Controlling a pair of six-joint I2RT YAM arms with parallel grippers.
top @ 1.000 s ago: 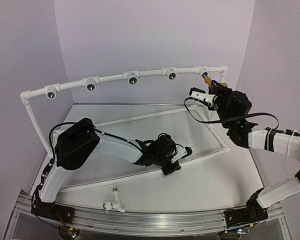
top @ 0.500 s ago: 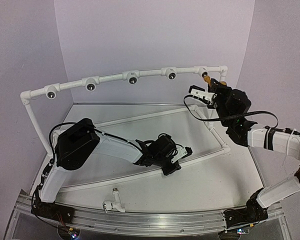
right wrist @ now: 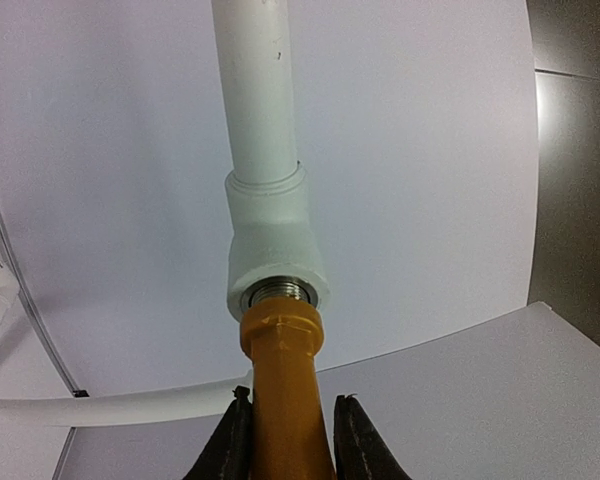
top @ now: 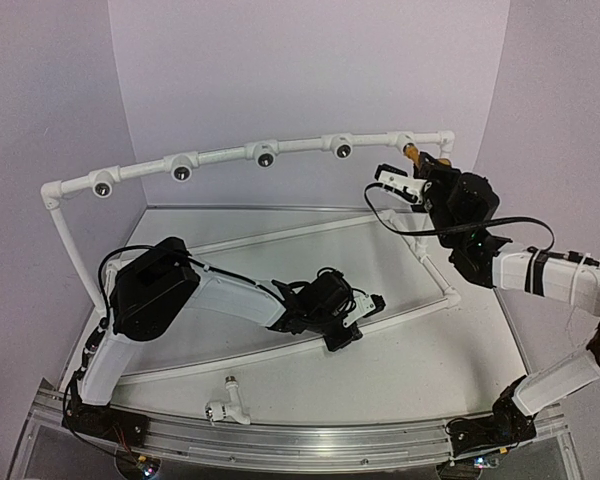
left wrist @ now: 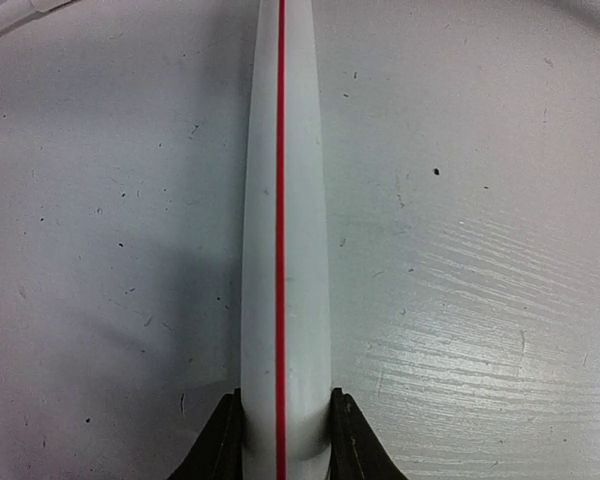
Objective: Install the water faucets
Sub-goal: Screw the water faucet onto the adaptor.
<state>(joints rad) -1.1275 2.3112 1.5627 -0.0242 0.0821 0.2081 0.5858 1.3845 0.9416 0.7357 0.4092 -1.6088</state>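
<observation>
The yellow-orange water faucet (right wrist: 282,340) points at the rightmost socket (right wrist: 270,255) of the white pipe frame (top: 220,157). Its metal thread sits partly inside that socket. My right gripper (right wrist: 288,408) is shut on the faucet's body just below its collar. From above, the faucet (top: 416,156) and right gripper (top: 427,168) are at the frame's top right corner. The white water faucet (top: 225,406) lies loose on the table near the front edge. My left gripper (left wrist: 283,408) is shut on a white frame pipe with a red line (left wrist: 280,200), low on the table (top: 371,301).
Several dark round sockets (top: 266,157) line the frame's upper rail. The frame's lower rails (top: 410,306) lie across the table. A metal rail (top: 310,440) runs along the near edge by the arm bases. Lilac walls close in behind and at both sides.
My right gripper has shifted slightly up and left with the yellow-orange faucet, closer to the corner socket. The left arm and the white faucet have not moved.
</observation>
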